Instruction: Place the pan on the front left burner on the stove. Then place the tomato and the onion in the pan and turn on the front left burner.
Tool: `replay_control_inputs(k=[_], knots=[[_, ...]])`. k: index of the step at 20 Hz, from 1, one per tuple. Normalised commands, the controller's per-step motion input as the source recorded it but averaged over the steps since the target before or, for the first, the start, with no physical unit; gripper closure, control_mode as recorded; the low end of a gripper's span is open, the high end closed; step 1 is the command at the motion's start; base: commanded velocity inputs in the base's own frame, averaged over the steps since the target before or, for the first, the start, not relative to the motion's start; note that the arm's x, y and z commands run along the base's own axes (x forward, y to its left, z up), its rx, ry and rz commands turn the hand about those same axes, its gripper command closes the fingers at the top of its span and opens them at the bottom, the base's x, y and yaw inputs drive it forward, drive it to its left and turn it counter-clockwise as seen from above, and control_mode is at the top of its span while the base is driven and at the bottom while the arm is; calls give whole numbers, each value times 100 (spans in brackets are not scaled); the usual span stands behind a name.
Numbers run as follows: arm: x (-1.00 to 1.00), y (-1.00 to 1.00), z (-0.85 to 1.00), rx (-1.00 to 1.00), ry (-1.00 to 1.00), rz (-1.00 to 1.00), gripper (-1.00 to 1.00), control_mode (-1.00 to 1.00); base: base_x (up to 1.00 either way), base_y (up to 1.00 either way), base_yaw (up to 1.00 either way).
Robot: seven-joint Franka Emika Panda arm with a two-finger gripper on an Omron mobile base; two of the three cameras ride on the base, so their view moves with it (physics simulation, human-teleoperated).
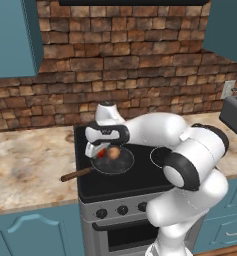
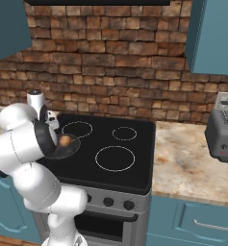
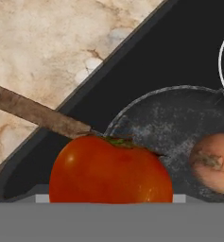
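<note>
Left base view: the pincer [image 1: 101, 151] hangs over the near-left part of the stove [image 1: 140, 192], at the left rim of the pan [image 1: 113, 161], whose brown handle runs out past the cooktop edge over the counter [image 1: 25, 170] to the pincer's left. A sliver of red, the tomato [image 1: 99, 154], shows right under the hand; whether the fingers press on it cannot be made out from here. The onion [image 1: 113, 152] lies in the pan just to the right of the pincer. Right base view: the arm covers most of the hand (the pincer itself is hard to pick out), and the pan [image 2: 67, 146] sits beside it on the near-left of the black glass, over the spot where the front left burner lies, its ring hidden. The onion [image 2: 65, 140] rests inside the pan. A toaster [image 2: 222, 134] stands well away on the far right counter. Hand view: the tomato [image 3: 111, 169] fills the lower middle, right at the fingertips and held wide between them as far as can be judged, the fingers themselves showing as small grey pads on either side of it. Beyond it lies the pan [image 3: 179, 123], with the onion [image 3: 212, 161] in it off to the right, and the handle slants away to the upper left over the marbled counter [image 3: 47, 52].
</note>
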Motion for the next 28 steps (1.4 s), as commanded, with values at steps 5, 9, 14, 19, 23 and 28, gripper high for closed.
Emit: replay_control_inputs(k=[5,9,14,19,23,28], knots=[[-5,-34,-9,-5,4,-15,100,-100,0,0,0],[0,-27,-21,-1,8,-17,100,-100,0,0,0],[2,-14,-32,0,11,-15,100,-100,0,0,0],[4,-4,-38,0,10,-13,100,-100,0,0,0],[3,-4,-34,0,10,-13,100,-100,0,0,0],[10,-6,-26,0,9,-13,100,-100,0,0,0]])
